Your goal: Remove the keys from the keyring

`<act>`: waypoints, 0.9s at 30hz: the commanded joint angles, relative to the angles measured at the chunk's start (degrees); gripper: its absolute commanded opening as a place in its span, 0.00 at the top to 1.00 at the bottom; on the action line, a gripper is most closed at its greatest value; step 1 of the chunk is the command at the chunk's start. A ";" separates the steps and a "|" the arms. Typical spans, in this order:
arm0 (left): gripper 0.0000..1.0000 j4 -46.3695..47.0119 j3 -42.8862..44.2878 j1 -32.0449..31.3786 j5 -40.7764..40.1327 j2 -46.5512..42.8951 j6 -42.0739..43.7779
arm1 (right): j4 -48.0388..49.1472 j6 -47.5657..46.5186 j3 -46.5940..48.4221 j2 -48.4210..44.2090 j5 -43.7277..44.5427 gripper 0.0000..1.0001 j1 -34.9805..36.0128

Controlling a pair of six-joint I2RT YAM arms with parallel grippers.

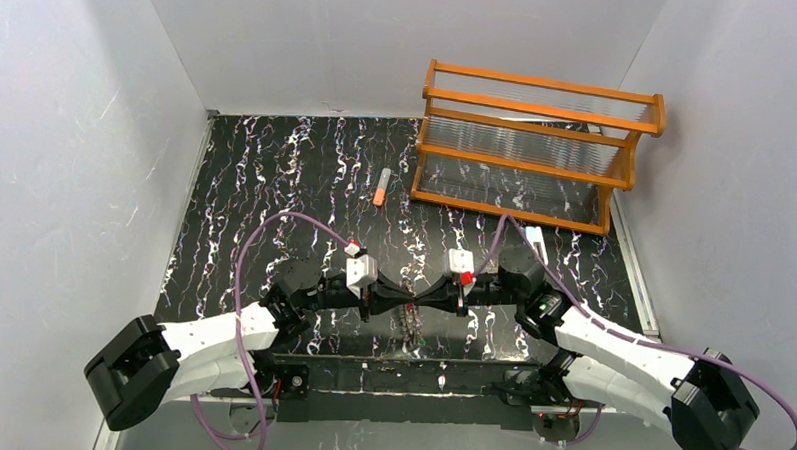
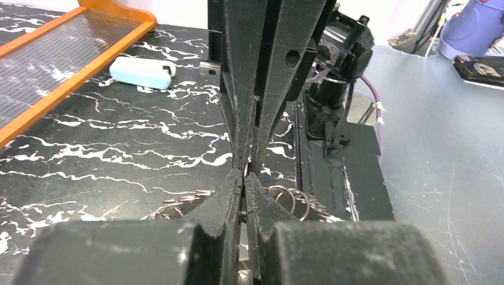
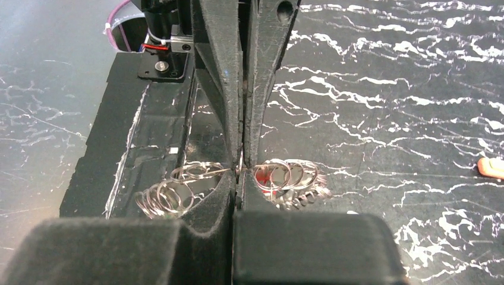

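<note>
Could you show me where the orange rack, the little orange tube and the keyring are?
orange rack (image 1: 545, 82), top view, on its top rail.
orange tube (image 1: 382, 186), top view, on its middle.
keyring (image 3: 284, 177), right wrist view, on the right-hand wire loops.

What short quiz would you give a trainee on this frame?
1. True or false: the left gripper and right gripper are both shut.
2. Where does the rack stand? A far right; B near left; C between the arms.
3. What do the grippers pinch between them?
Key: 1 true; 2 A; 3 the keyring.
</note>
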 commanded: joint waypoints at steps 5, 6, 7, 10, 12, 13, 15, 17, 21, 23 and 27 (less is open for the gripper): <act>0.66 -16.92 8.46 0.60 -11.54 -4.48 5.23 | -28.68 -1.16 15.89 1.00 10.15 0.99 -0.46; 0.62 -21.01 10.21 0.56 -13.85 -4.49 5.24 | -30.97 -0.18 17.36 1.51 11.14 0.99 -0.46; 0.60 -24.64 12.07 0.60 -15.01 -4.49 7.11 | -33.35 0.54 18.93 2.20 11.84 0.99 -0.49; 0.55 -32.20 15.55 0.61 -15.88 -4.72 9.86 | -40.91 4.19 23.34 5.14 15.07 0.99 -0.47; 0.55 -33.70 16.00 0.59 -16.30 -5.40 10.72 | -45.83 5.20 27.15 7.53 15.67 0.99 -0.47; 0.55 -34.01 16.04 0.61 -16.57 -5.84 11.01 | -48.46 5.30 28.73 8.56 15.43 0.99 -0.46; 0.55 -34.83 16.04 0.60 -16.92 -6.32 11.58 | -51.66 5.35 31.06 10.37 14.89 0.99 -0.47; 0.55 -35.42 16.51 0.60 -16.02 -6.06 12.20 | -54.01 4.85 32.87 11.56 14.98 0.99 -0.46; 0.54 -37.68 19.26 0.68 -11.57 -3.28 13.30 | -58.26 2.02 36.35 13.91 15.15 0.99 -0.47; 0.54 -38.56 20.52 0.81 -9.95 -1.80 14.08 | -59.85 0.65 37.94 14.93 14.92 0.99 -0.46; 0.54 -36.98 21.34 0.93 -5.73 0.94 14.17 | -61.62 -1.45 39.97 16.44 13.54 0.99 -0.46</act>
